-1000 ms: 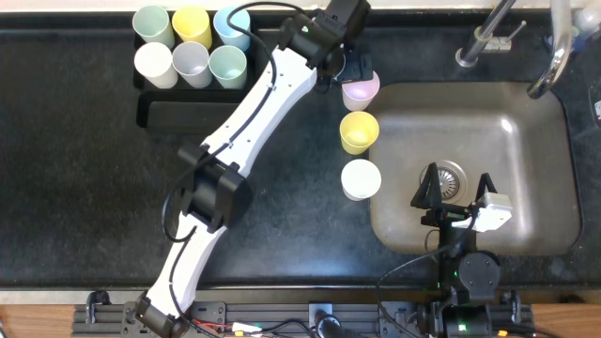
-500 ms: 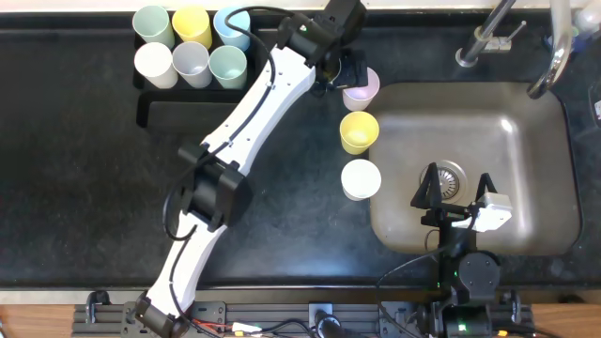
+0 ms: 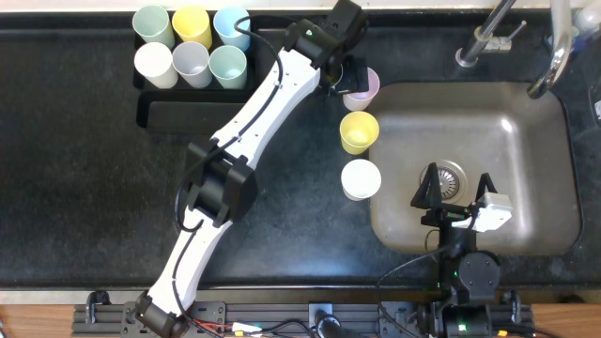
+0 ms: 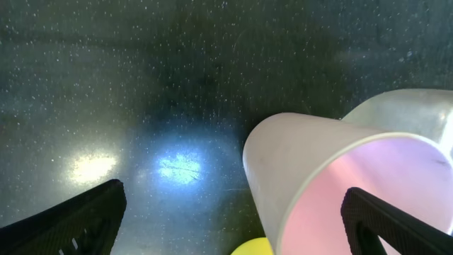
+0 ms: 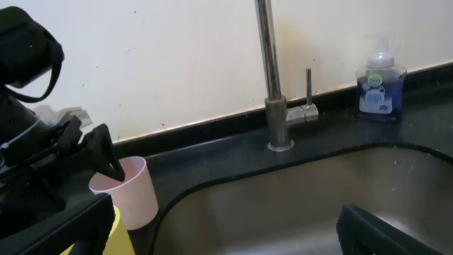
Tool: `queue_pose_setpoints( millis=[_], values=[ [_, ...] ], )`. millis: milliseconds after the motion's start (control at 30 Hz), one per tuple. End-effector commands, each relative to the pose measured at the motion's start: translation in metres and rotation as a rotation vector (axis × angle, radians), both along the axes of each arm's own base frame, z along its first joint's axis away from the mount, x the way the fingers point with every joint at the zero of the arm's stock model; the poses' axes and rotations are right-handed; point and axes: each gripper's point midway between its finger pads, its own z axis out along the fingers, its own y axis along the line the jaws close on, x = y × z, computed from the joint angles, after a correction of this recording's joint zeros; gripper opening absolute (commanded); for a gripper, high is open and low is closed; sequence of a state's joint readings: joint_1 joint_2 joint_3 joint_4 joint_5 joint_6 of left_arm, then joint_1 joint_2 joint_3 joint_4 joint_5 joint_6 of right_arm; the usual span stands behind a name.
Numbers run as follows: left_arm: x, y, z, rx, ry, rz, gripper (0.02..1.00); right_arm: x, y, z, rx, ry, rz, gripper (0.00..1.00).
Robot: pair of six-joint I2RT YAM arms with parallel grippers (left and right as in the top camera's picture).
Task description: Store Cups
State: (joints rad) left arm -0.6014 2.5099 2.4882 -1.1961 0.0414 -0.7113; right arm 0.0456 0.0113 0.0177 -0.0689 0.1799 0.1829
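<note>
Left gripper is hovering wide open at the pink cup, holding nothing. Right gripper is hanging open, empty, over the sink.

Nothing legible from where I stand: the soap bottle beside the tap carries a label, its print too small to read

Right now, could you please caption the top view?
Open left gripper at the pink cup beside the sink.
</note>
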Motion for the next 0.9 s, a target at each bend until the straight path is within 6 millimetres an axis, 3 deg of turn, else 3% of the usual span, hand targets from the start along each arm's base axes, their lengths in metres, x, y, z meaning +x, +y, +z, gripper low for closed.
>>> queue_pose_setpoints(
  millis=[33, 100, 167, 233, 400, 467, 567, 733, 900],
  values=[
    [0.004, -0.003, 0.000, -0.021, 0.000, 0.021, 0.739, 0.000, -0.001, -0.003, 0.004, -0.001, -0.001, 0.998],
    [0.005, -0.004, 0.001, -0.024, -0.006, 0.022, 0.492, 0.000, -0.001, -0.003, 0.004, -0.001, 0.000, 0.998],
    [0.008, -0.005, 0.002, -0.032, -0.016, 0.023, 0.411, 0.000, -0.001, -0.003, 0.004, -0.001, -0.001, 0.998],
    [0.012, -0.006, 0.004, -0.043, -0.031, 0.024, 0.268, 0.000, -0.001, -0.003, 0.004, -0.001, 0.000, 0.996],
    [0.023, -0.008, 0.024, -0.076, -0.095, 0.033, 0.130, 0.000, -0.001, -0.003, 0.004, -0.001, -0.001, 0.996],
    [0.027, -0.001, 0.042, -0.078, -0.134, 0.049, 0.036, 0.000, -0.001, -0.003, 0.004, -0.001, 0.000, 0.998],
    [0.032, 0.017, 0.079, -0.078, -0.198, 0.084, 0.036, 0.000, -0.001, -0.003, 0.004, -0.001, 0.000, 0.998],
    [0.013, 0.071, 0.142, -0.041, -0.232, 0.160, 0.036, 0.000, -0.001, -0.003, 0.004, -0.001, 0.000, 0.996],
    [-0.048, 0.170, 0.184, 0.131, -0.143, 0.407, 0.036, 0.000, -0.001, -0.003, 0.004, -0.001, -0.001, 0.996]
  ],
)
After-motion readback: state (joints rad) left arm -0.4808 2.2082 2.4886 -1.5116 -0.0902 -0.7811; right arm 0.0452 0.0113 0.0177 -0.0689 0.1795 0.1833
